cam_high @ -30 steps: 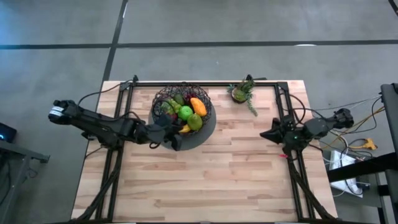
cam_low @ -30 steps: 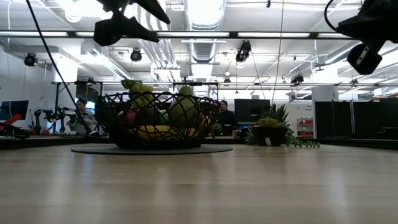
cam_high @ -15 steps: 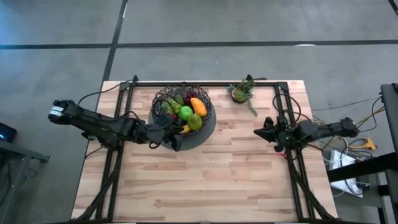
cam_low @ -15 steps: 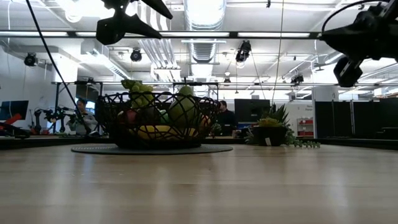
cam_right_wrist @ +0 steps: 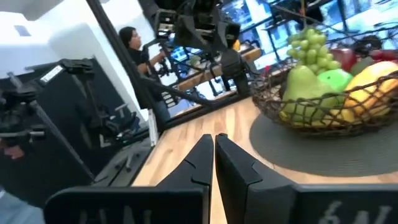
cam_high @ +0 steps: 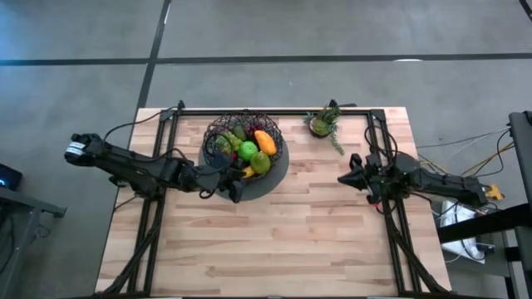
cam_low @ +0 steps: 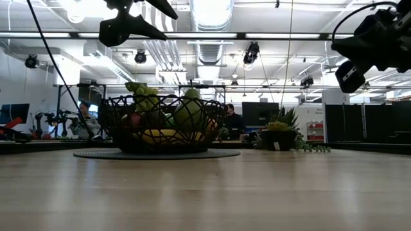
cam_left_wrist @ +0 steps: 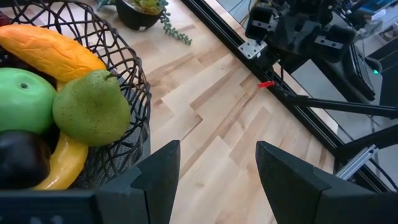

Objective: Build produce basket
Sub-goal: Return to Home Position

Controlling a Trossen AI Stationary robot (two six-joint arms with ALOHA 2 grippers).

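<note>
Plain wood-plank table, and the front half of it is just bare boards. Moving in, you hit the two arms. The left gripper hangs over the near-left edge of the grey disc, right beside the basket but raised above its rim (the low view shows it up high). Its fingers are partly open with nothing between them. The right gripper hovers by the right-hand rail of the table frame, well apart from the basket and pointing toward it. Its fingers are pressed together and hold nothing.

The basket sits on the disc, left of centre toward the far side of the table, and it's loaded. There's a banana at the near side, then a pear, a green apple and an orange fruit. The green grapes sit on top of the pile.

Further back and to the right, near the far edge, stands a small potted plant. Beyond the table is a big open workshop with ceiling lights and monitors, plus a person sitting off to the left.
</note>
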